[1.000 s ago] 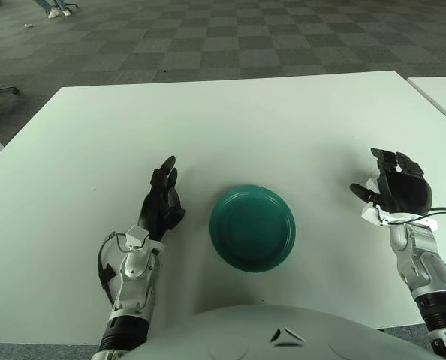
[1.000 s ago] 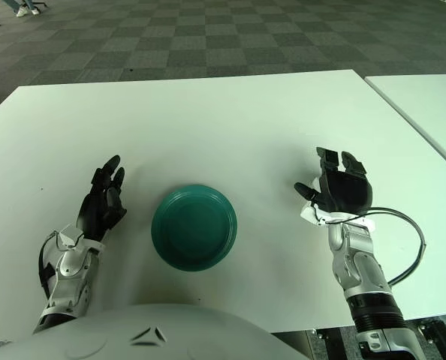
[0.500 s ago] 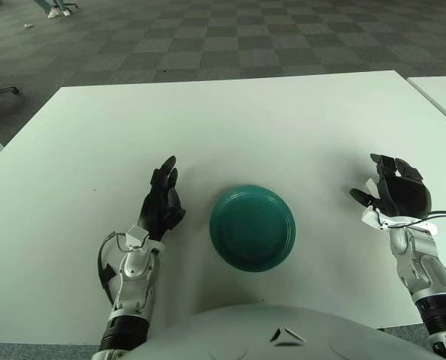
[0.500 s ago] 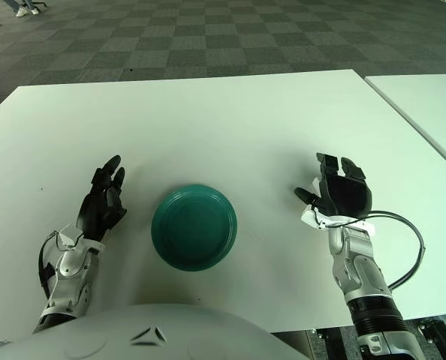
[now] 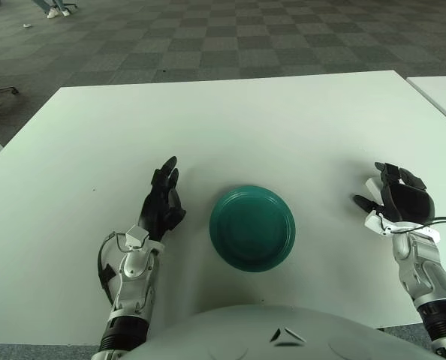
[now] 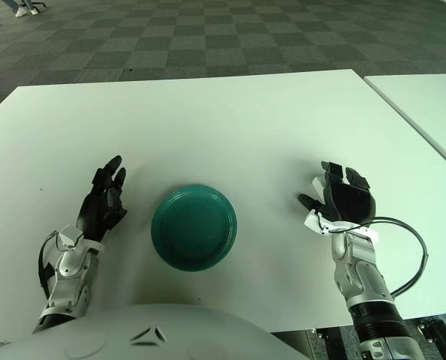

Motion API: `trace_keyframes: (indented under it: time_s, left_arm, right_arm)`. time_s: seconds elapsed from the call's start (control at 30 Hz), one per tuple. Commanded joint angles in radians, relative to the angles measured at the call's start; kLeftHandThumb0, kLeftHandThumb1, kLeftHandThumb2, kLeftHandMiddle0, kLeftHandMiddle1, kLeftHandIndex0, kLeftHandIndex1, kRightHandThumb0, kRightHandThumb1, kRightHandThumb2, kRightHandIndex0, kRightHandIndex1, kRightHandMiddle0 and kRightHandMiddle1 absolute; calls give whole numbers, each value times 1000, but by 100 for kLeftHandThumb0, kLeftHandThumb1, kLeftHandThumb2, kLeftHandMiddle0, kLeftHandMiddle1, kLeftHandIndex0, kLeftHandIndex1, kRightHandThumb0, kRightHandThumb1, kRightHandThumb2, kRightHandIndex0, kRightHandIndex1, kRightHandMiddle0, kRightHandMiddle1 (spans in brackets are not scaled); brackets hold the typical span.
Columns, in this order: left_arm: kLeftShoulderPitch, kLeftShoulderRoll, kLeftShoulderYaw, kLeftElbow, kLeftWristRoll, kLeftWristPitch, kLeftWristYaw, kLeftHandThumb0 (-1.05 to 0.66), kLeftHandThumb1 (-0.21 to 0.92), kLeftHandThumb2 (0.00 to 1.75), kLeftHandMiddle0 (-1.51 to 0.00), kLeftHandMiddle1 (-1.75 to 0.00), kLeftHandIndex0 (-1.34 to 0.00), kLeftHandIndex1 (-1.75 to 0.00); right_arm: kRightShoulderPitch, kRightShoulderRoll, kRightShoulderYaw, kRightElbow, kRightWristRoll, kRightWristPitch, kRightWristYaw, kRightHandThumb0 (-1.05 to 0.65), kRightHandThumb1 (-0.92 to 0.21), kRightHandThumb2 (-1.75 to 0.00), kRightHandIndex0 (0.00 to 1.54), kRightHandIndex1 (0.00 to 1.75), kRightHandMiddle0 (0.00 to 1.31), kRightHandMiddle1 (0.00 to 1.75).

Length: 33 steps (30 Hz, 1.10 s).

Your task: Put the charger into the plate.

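One hand is moving while the other is idle: the right hand (image 5: 402,201) is drifting down and back toward the robot's body compared with a second ago, sliding a little outward as it goes, with its palm turned down and its fingers loosely spread. It is grasping nothing. That move is carrying it down to the white charger, so the task is advancing rather than stalled. The left hand (image 5: 163,199) is showing just to the left of the green plate (image 5: 252,227), fingers relaxed and extended forward, also empty, and it is not shifting at all across the last second.

The white charger is partly showing beside the right hand in both eye views; neither hand is carrying it and it is lying on the white bench (image 5: 230,127). My judgement is that the charger is between the right hand's thumb and fingers but not grasped, so the placing step cannot begin yet.

The green plate is sitting between the two hands, close beside the left one and well apart from the right one. It is holding nothing; its shallow well is bare.
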Motion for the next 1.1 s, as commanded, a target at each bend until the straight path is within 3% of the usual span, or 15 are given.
trace_keyframes:
  time_s: [0.0, 0.43, 0.73, 1.07]
  left_arm:
    - [58, 6, 5, 41, -7, 56, -13, -84, 92, 95, -18, -1, 0, -57]
    - [62, -5, 11, 31, -51, 66, -41, -86, 92, 93, -19, -1, 0, -57]
    - [63, -18, 12, 28, -64, 56, -50, -88, 92, 91, -20, -1, 0, -58]
    - [62, -24, 14, 24, -83, 59, -69, -90, 92, 90, -22, -2, 0, -63]
  right_arm:
    - [2, -23, -7, 10, 12, 8, 15, -85, -92, -61, 27, 1, 0, 59]
    - [-12, -89, -15, 61, 57, -19, 72, -85, -92, -57, 30, 2, 0, 58]
    - [-66, -190, -9, 105, 110, -68, 216, -83, -92, -54, 31, 2, 0, 59]
    - [-105, -247, 14, 137, 146, -109, 346, -82, -92, -55, 34, 3, 0, 57]
